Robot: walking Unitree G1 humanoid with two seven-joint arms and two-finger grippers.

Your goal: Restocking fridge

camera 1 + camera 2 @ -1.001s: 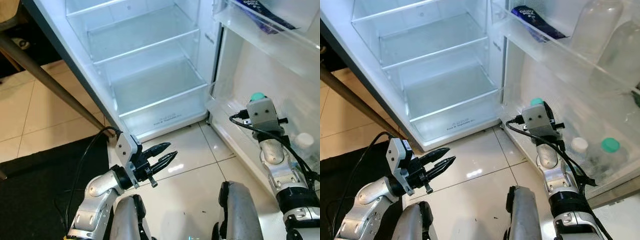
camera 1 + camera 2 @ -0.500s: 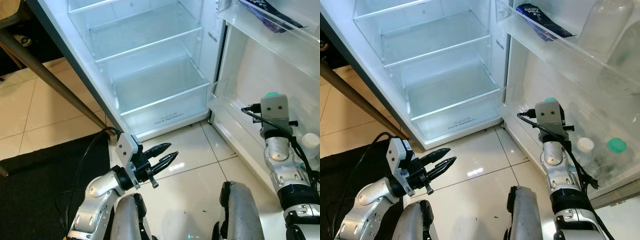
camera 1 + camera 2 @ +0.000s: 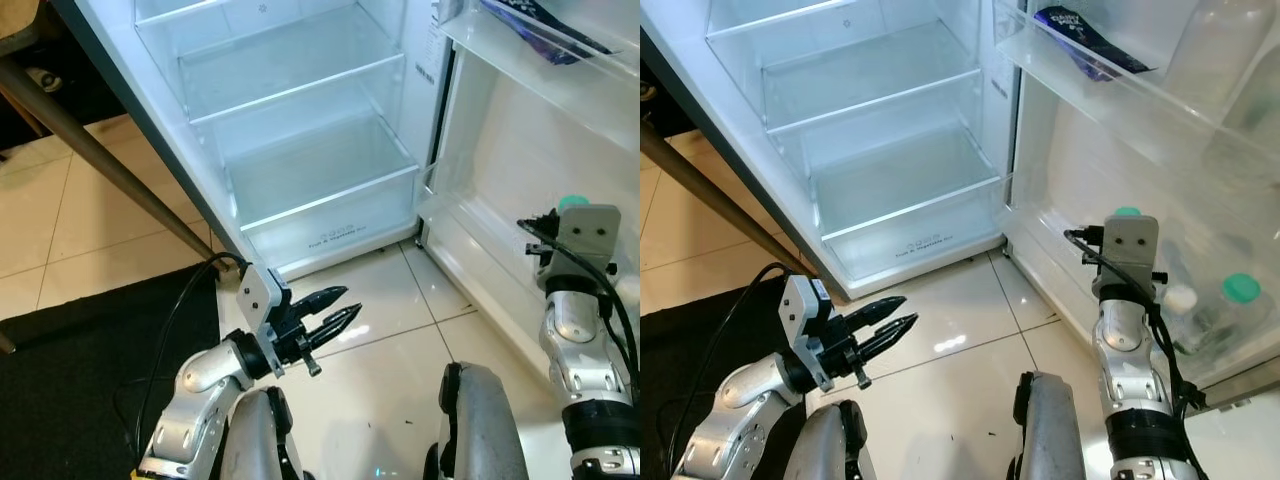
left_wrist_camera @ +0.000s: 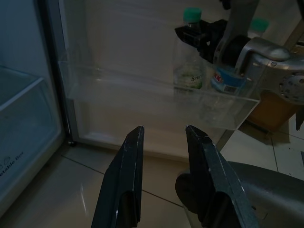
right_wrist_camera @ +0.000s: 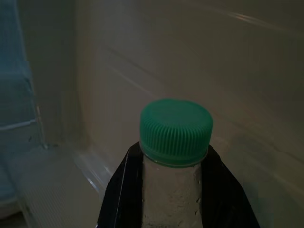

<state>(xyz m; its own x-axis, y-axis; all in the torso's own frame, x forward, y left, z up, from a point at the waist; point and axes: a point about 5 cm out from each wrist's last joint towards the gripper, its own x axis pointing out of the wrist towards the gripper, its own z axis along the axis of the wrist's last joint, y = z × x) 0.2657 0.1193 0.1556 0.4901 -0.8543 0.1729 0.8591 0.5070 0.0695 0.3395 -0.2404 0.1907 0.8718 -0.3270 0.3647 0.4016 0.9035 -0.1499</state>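
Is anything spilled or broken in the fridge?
Nothing stands out. The shelves look dry, the bottles in the door rack stand upright, and the right end effector holds a capped bottle upright.

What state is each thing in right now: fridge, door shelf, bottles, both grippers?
White fridge: door open, glass shelves bare.
Clear bottom door shelf: holds bottles.
Green-capped clear plastic bottle: upright, clamped between the right gripper's fingers.
Second green-capped bottle: standing in the door shelf.
White-capped bottle: standing in the door shelf.
Dark blue packet: lying on the upper door shelf.
Left gripper: open, holding nothing, above the floor.
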